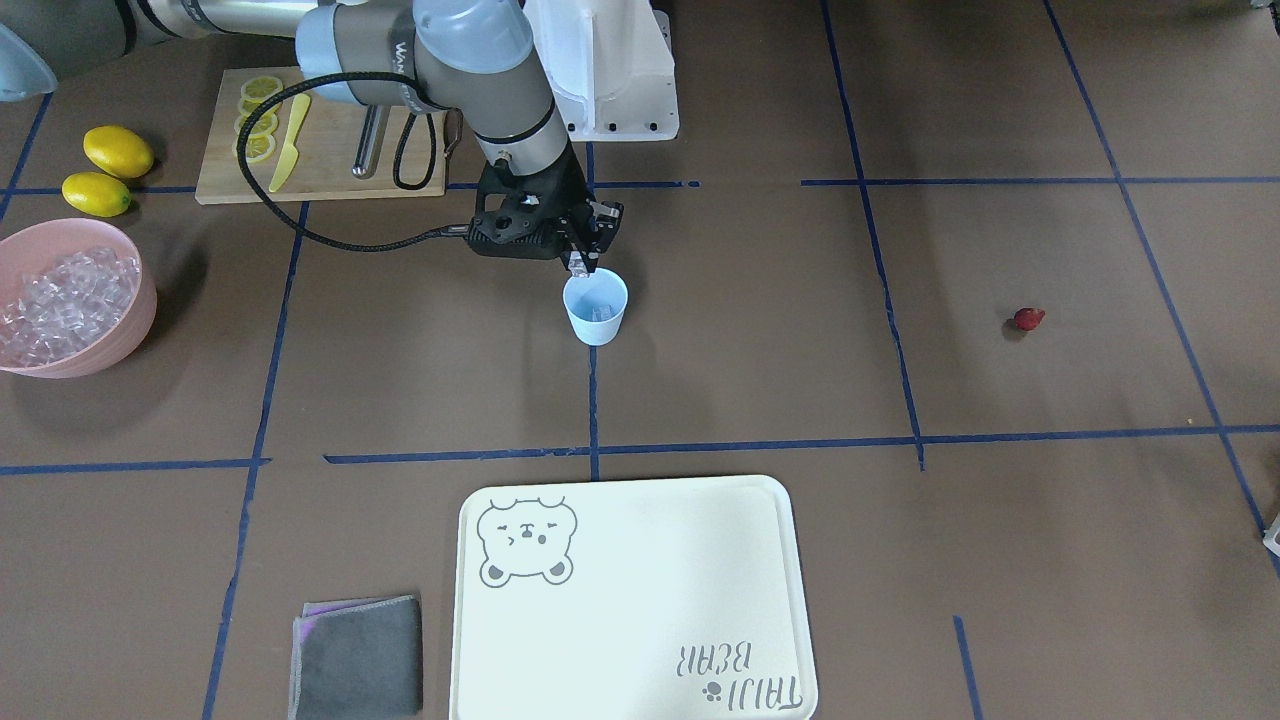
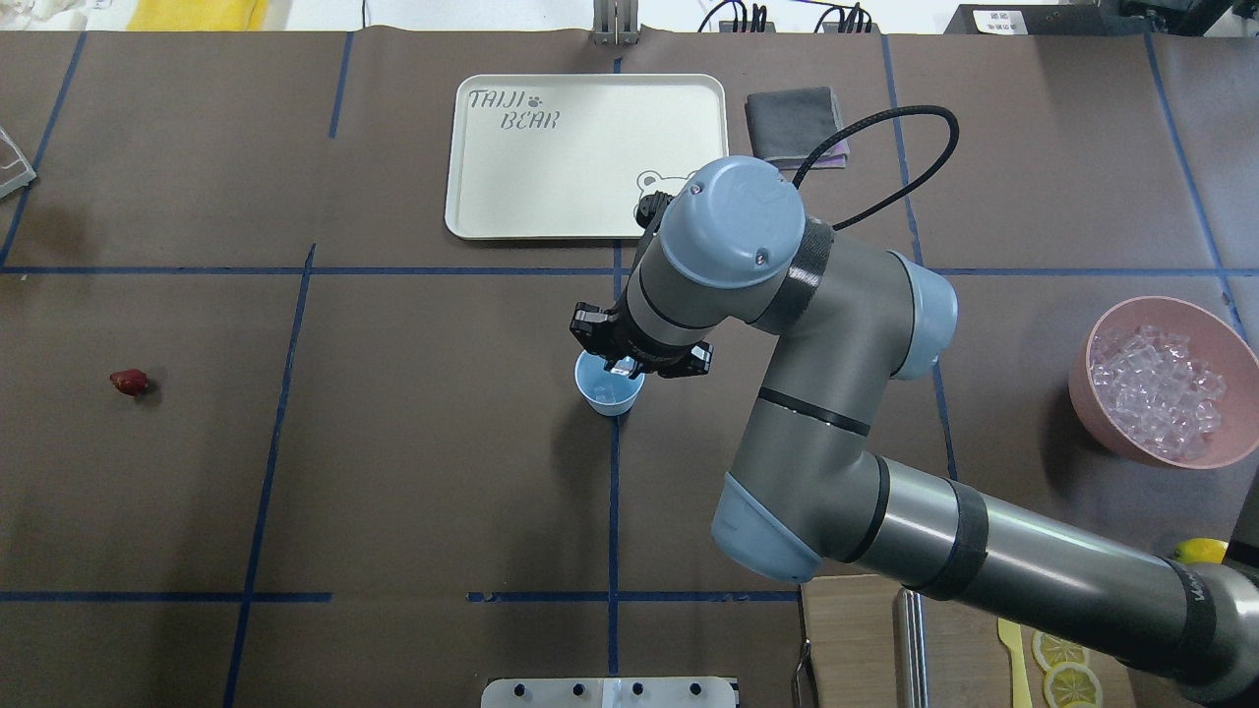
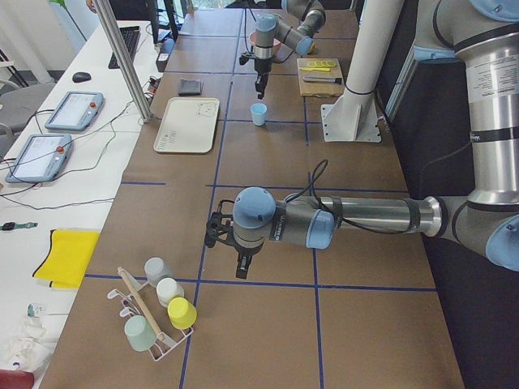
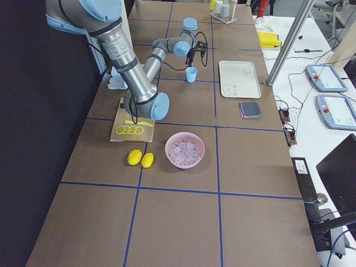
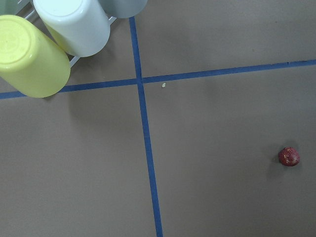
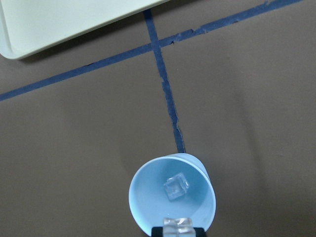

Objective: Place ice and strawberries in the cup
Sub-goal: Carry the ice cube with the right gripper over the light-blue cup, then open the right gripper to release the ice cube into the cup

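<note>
— Lemons [image 1: 118, 150] are sitting on the robot's right, two of them, just beside a cutting board [image 1: 325, 150] that is carrying lemon slices [image 1: 257, 120] and a yellow knife [image 1: 290, 140]. What else are you seeing?

— A pink bowl [image 1: 120, 345] is standing near them, heaped with ice [image 1: 65, 300]. Across the table a cream tray [image 1: 640, 580] with a bear drawing is lying flat, a grey cloth [image 1: 360, 660] just beside it.

— Anything getting in the way?

— From overhead, the right arm [image 2: 816, 324] is covering the tray's near corner and part of the rim of the cup [image 1: 597, 325]. The right gripper [image 1: 583, 265] is hanging directly over the cup's mouth, pinching one clear cube [image 6: 177, 224] between its fingers. A second cube [image 6: 176, 187] is lying on the cup's bottom.

— Where is the cup sitting?

— Upright on a blue tape line [image 1: 590, 400] near the table's middle, between the tray and the white arm base [image 1: 620, 90].

— And the strawberry [image 1: 1028, 319]?

— It is lying on the brown surface, well apart from the cup, over on the robot's left.

— The left gripper [image 3: 241, 274]?

— It is hovering above the table's left end, near a rack of upturned cups [image 3: 158, 316]. Only the side view is catching it, and its fingers are wide open.

— And the room?

— Brown covering [image 1: 750, 330] is running the table's whole length, gridded in blue tape. Alongside, a white bench [image 3: 24, 203] is carrying two tablets [image 3: 73, 109] and a yellow cloth [image 3: 66, 257], with a metal pole [image 3: 122, 57] rising at the table's edge.
</note>
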Available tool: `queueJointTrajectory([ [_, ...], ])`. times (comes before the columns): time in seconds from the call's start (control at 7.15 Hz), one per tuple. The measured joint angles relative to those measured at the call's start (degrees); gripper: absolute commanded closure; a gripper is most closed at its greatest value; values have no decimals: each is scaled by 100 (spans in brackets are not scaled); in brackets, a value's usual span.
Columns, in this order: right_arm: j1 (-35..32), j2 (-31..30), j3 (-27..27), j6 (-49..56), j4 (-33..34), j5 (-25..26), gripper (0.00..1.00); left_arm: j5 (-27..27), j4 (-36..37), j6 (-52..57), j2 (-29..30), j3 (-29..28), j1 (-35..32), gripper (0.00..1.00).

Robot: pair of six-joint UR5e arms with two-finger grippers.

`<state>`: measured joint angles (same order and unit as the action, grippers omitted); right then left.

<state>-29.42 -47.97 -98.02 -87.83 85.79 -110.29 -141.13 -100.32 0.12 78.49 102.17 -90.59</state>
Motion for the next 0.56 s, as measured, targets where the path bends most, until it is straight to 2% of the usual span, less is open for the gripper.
queueJointTrajectory([
  [0.28, 99, 10, 65, -57, -9, 109, 100, -10, 3, -3, -6, 19, 2, 0],
  [0.42, 107, 11, 102, -81, -12, 123, 94, -11, 3, -3, -7, 21, 4, 0],
  [0.56, 113, 10, 120, -97, -12, 132, 58, -11, 3, -3, -7, 22, 4, 0],
])
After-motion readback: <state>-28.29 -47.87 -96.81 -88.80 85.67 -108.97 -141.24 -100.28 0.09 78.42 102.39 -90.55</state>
